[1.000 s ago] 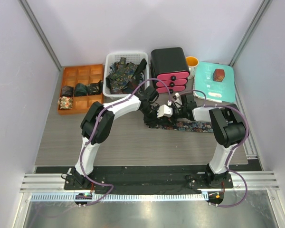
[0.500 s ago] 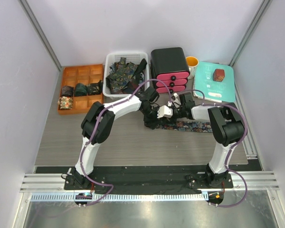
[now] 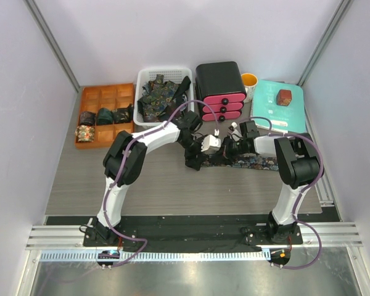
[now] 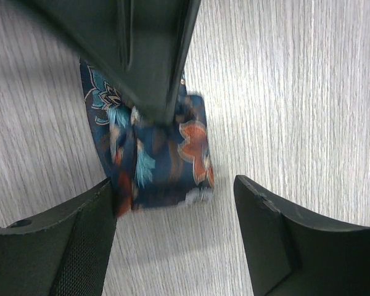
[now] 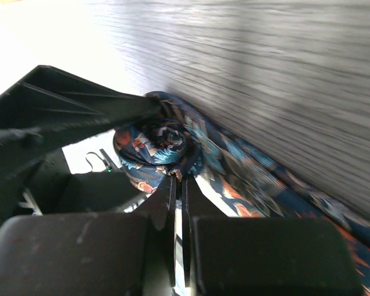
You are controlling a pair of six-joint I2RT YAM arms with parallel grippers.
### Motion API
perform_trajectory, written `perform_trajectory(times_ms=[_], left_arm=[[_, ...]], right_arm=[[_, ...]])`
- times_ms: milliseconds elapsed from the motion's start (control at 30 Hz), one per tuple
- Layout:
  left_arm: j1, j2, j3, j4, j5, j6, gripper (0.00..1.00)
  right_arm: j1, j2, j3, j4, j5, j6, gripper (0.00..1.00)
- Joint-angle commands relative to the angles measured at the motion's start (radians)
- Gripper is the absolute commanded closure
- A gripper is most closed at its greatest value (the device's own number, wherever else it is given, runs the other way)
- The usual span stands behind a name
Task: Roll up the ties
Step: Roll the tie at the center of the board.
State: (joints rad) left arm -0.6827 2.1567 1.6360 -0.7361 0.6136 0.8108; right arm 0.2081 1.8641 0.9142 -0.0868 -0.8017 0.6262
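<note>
Tray, far left: finished rolls (image 3: 103,115) sit in the orange tray (image 3: 92,97). Loose ties (image 3: 157,98) fill the white basket (image 3: 163,70) beside it.
My left gripper (image 4: 174,191): fingers apart and holding nothing. They straddle the tie (image 4: 163,157), one finger just beside the roll and the other well clear.
Tie: a small started roll at mid-table, with its unrolled tail (image 3: 256,163) lying flat toward the right.
My right gripper (image 5: 179,182): fingers together, pinched on the roll's edge.
Risk: only that one pinch holds the winding. If it slips, or I turn without my left steadying, the outer wrap could spring open or cone sideways. Closing my left off-centre could shove the roll askew.
Views: the left wrist shows the gap on each side of the roll. Only the right wrist shows the spiral's end and the tail running off. The overhead view mostly hides the roll beneath both wrists.
</note>
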Motion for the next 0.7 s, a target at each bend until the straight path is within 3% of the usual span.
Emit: perform_trajectory(times_ms=[0, 200, 367, 667], left_arm=[[0.038, -0.044, -0.019, -0.01, 0.015, -0.03, 0.25], [0.051, -0.075, -0.059, 0.128, 0.044, -0.084, 0.2], [0.046, -0.057, -0.039, 0.152, 0.072, -0.097, 0.18], [0.008, -0.089, -0.091, 0.26, 0.061, -0.081, 0.04]], right_arm=[[-0.035, 0.03, -0.014, -0.113, 0.121, -0.109, 0.99], [-0.045, 0.055, -0.006, -0.139, 0.144, -0.16, 0.99], [-0.047, 0.081, 0.015, -0.145, 0.15, -0.168, 0.99], [-0.047, 0.087, 0.045, -0.172, 0.145, -0.184, 0.99]])
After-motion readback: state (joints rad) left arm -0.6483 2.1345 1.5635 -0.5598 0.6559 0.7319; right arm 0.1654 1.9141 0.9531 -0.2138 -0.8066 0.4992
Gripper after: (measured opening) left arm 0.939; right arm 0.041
